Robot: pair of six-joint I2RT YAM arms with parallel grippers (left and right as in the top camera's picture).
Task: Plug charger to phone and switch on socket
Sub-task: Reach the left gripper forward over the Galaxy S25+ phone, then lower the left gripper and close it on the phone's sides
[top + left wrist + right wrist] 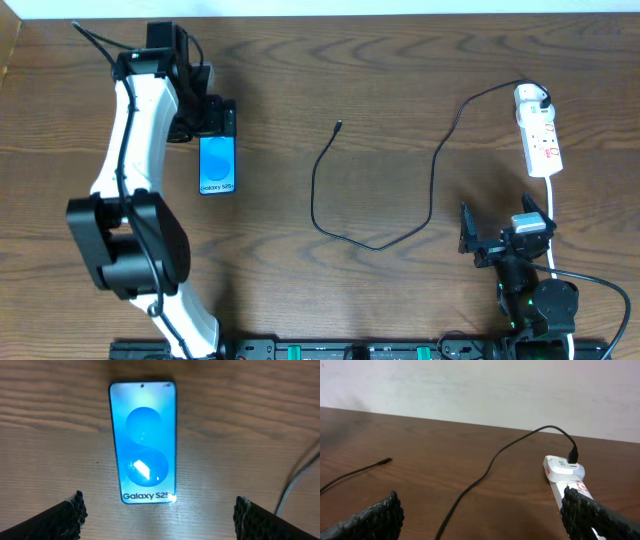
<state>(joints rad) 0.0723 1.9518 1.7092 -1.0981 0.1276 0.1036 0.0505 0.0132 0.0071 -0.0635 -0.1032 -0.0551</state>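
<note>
Both spread wide: left gripper point(159, 510) over blue-screened, black-edged smartphone point(143, 442), right gripper point(481, 505) empty; suggest centring across long edges before closing

Overhead looks straight down on the whole table point(400, 80). Left wrist looks closely down on the phone point(145, 442); right wrist looks low toward the far socket point(565, 472). Overhead shows both.

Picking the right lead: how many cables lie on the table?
2: black charger cable mid-table; white cord from the power strip past the right arm. Others may be hidden.
</note>
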